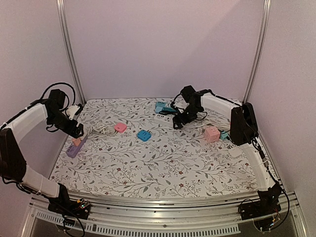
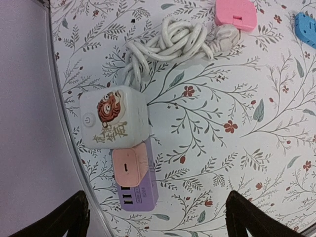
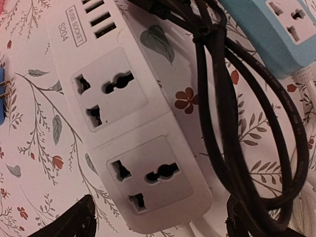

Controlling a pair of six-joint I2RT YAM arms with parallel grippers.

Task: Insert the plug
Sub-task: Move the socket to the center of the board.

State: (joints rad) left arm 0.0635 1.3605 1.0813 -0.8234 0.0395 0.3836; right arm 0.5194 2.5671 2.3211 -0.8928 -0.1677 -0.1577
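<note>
A pink plug (image 1: 120,128) and a blue plug (image 1: 144,135) lie loose on the flowered cloth mid-table. My left gripper (image 1: 79,132) hovers open over a purple power strip (image 2: 141,193). That strip carries a pink adapter (image 2: 129,165) and a white cube with a tiger picture (image 2: 113,118). The pink plug (image 2: 236,12) ends a coiled white cable (image 2: 173,42). My right gripper (image 3: 158,224) stands open at the end of a white power strip (image 3: 128,123) whose two universal sockets are free. The end of the white strip sits between my right fingers; nothing sits between the left ones.
A bundled black cable (image 3: 232,98) lies against the white strip's right side. A teal power strip (image 1: 163,107) sits at the back and a pink cube socket (image 1: 212,134) at the right. The purple strip lies close to the left wall rail (image 2: 64,123).
</note>
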